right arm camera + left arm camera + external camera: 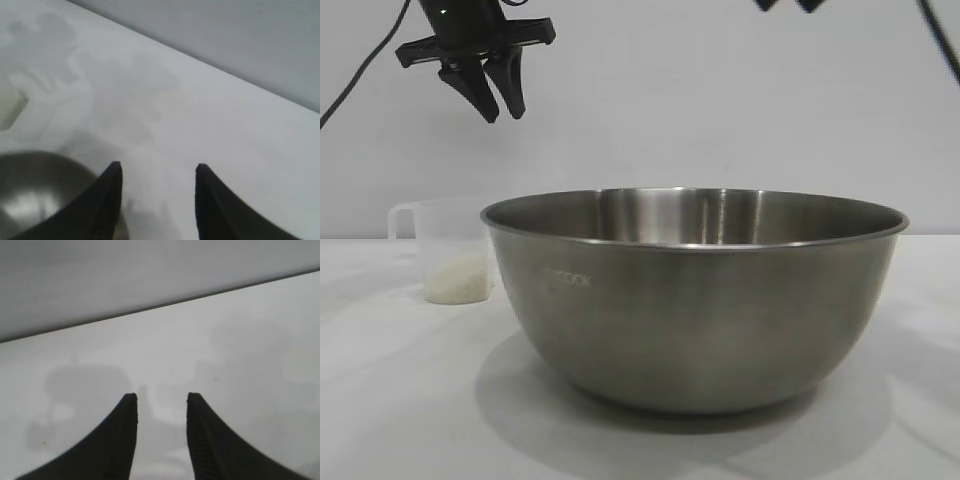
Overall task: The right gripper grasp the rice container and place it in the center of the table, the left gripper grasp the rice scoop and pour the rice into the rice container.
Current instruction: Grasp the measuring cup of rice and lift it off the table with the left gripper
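White table (380,400) against a grey wall, with the rice container (695,300) sitting mid-table and the rice scoop (445,250) just behind it to the left, rice (457,280) heaped in its bottom. Left gripper (500,105) hangs high over the table, jaws a bit apart and empty. Right gripper (157,170) is up above the bowl's rim, also spread and holding nothing.
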Controlling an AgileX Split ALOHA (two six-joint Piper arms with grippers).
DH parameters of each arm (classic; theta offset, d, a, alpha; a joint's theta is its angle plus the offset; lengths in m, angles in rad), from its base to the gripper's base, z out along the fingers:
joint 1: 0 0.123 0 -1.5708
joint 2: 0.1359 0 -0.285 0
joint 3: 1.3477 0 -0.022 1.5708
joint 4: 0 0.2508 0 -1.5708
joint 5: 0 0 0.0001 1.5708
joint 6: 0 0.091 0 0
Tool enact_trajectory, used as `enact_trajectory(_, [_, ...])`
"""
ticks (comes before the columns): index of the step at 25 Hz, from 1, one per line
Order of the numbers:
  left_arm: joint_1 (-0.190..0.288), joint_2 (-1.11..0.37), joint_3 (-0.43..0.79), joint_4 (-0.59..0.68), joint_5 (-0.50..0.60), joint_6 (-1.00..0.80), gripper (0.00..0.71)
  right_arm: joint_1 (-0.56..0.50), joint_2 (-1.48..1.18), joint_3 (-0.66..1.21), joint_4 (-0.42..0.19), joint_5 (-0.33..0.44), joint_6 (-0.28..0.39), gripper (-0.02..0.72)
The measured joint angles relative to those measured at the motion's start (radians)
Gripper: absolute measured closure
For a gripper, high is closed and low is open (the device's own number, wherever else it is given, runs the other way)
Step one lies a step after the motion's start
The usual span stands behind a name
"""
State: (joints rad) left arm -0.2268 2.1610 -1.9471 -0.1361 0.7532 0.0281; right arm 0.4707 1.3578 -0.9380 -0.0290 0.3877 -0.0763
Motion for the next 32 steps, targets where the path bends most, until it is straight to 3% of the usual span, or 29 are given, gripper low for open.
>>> enact_trajectory(3, [0.000,0.000,0.000,0.000,-0.005,0.000,0.506,0.000,-0.191,0.156,0.004,0.033,0.014,0.416])
enact_trajectory(9, [0.000,0.000,0.000,0.000,-0.019,0.000,0.506,0.000,-0.588,0.264,0.006,0.332,0.079,0.416])
enact_trajectory(15, [0.000,0.000,0.000,0.002,-0.026,0.000,0.506,0.000,-0.904,0.335,-0.001,0.580,0.149,0.416])
enact_trajectory(25, [0.000,-0.001,0.000,0.002,-0.021,0.000,0.506,0.000,-1.148,0.431,-0.002,0.631,0.162,0.416])
enact_trajectory(29, [0.000,-0.001,0.000,0.019,-0.015,0.000,0.506,0.000,-1.178,0.436,0.017,0.718,0.162,0.416])
enact_trajectory(32, [0.000,-0.001,0.000,0.024,-0.013,0.000,0.506,0.000,-1.228,0.445,0.020,0.737,0.153,0.416])
